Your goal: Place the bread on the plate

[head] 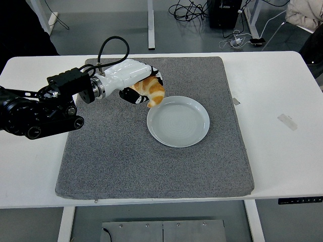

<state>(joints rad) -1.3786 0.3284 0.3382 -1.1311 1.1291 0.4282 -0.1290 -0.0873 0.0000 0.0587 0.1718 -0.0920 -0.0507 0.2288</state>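
Observation:
My left hand (144, 88) is shut on a golden-brown croissant (151, 91) and holds it in the air above the grey mat (151, 166). The croissant's tip hangs at the upper left rim of the pale round plate (177, 121), which lies bare near the mat's middle. My left arm (45, 103) reaches in from the left edge. My right arm is out of view.
The mat covers the middle of the white table (282, 146). A strip of tape (287, 121) lies on the table at the right, a smaller one (235, 101) by the mat's right edge. Cables and table legs show on the floor beyond.

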